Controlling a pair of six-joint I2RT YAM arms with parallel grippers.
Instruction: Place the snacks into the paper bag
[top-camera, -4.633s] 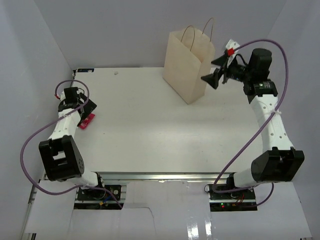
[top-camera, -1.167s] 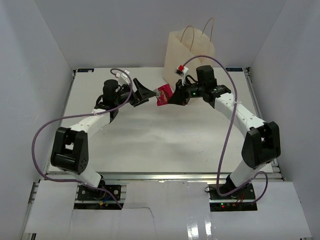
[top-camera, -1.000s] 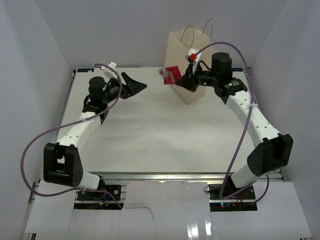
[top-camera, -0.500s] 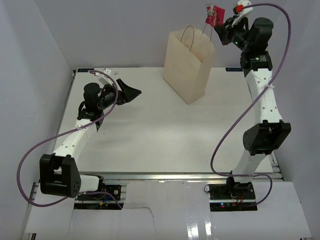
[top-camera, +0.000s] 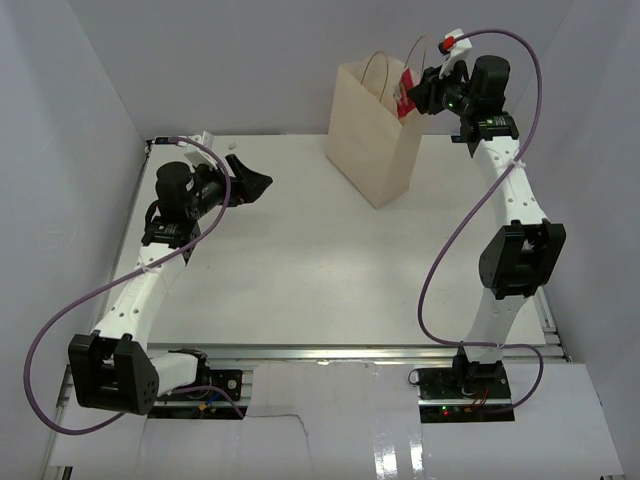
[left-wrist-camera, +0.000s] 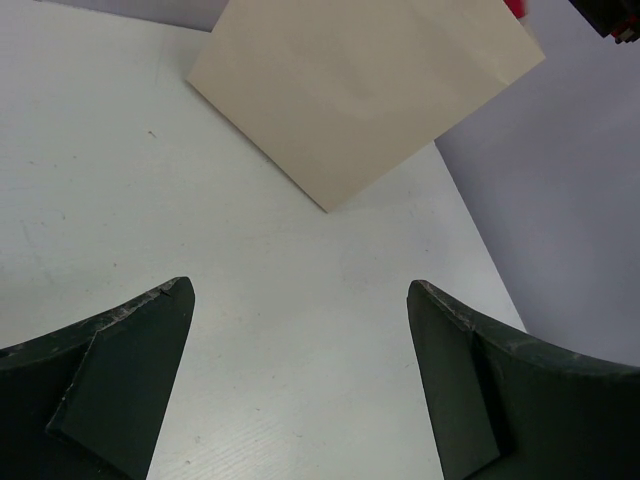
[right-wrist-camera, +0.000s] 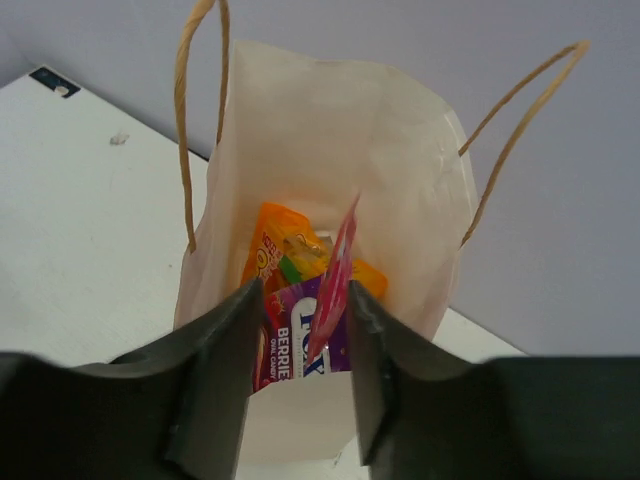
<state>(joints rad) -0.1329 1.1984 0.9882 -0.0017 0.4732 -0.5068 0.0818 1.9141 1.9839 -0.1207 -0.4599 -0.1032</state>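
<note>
Between the fingers of the right gripper (right-wrist-camera: 302, 292) the small red packet (right-wrist-camera: 340, 255) stands on its edge and leans against the right-hand finger. The jaws are only a little apart, yet the gap looks wider than the thin packet, so I cannot tell if the packet is really pinched or already loose. Directly under this gripper is the open mouth of the paper bag (right-wrist-camera: 330, 130), with its two brown handles (right-wrist-camera: 185, 120) rising on each side of the fingers. Deep in the bag, below the fingertips, lie an orange packet (right-wrist-camera: 285, 245) and a purple packet (right-wrist-camera: 295, 335), the purple one nearer to the gripper.

In the top view the right gripper (top-camera: 413, 92) hangs just over the upper edge of the paper bag (top-camera: 375, 135), with the small red packet (top-camera: 404, 92) at its tip.

The left gripper (left-wrist-camera: 300, 287) has its jaws wide apart and nothing between them. It hovers above the white table (left-wrist-camera: 300, 390), and the bag (left-wrist-camera: 360, 80) stands well ahead of it, apart from both fingers
</note>
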